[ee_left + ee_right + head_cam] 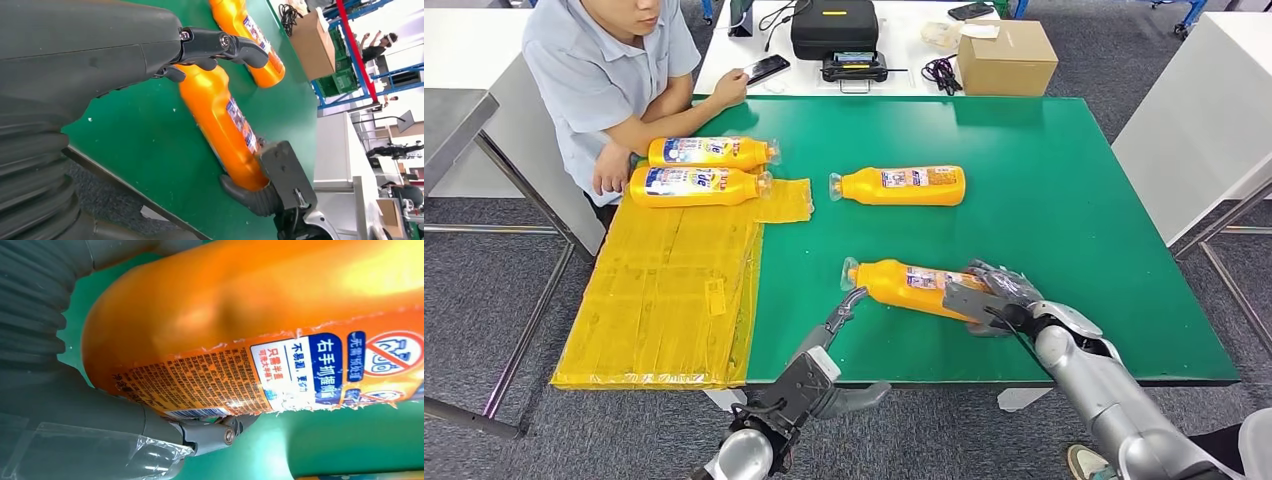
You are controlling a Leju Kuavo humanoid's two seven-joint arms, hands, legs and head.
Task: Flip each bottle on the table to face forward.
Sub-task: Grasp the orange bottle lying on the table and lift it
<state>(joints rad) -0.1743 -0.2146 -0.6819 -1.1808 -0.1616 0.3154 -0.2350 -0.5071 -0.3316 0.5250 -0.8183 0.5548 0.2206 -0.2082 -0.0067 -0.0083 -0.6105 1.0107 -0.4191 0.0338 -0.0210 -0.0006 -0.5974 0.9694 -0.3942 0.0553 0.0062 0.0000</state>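
Head view: green table [1064, 200] with four orange bottles, all lying on their sides. Two of them [712, 152] [696, 186] lie side by side on the yellow mat [664, 300] at the left end, blue-and-white labels up, caps to the right, just in front of a seated person [609, 70]. The third bottle [902, 185] lies mid-table, cap to the left. The near bottle [909, 287] lies by the front edge, cap to the left. Contents can't be told; the bodies are opaque orange. The right hand [989, 298] grips the near bottle's base end, fingers wrapped over it. The left hand [824, 360] is open and holds nothing, fingers reaching up toward the near bottle's cap end; fingertip just beside the neck, contact can't be told. A cardboard box [1007, 57] and a black case [834, 25] sit on the white table behind.

Left wrist view: left hand's dark fingers [225, 45] extended over the neck end of the near bottle [220, 120], not closed on it. The right hand [272, 187] clamps the far end. The third bottle [250, 40] lies beyond.

Right wrist view: near bottle [260, 325] close against the right hand [90, 410], thumb [215, 432] under the body, the fine-print edge of the label facing the camera.
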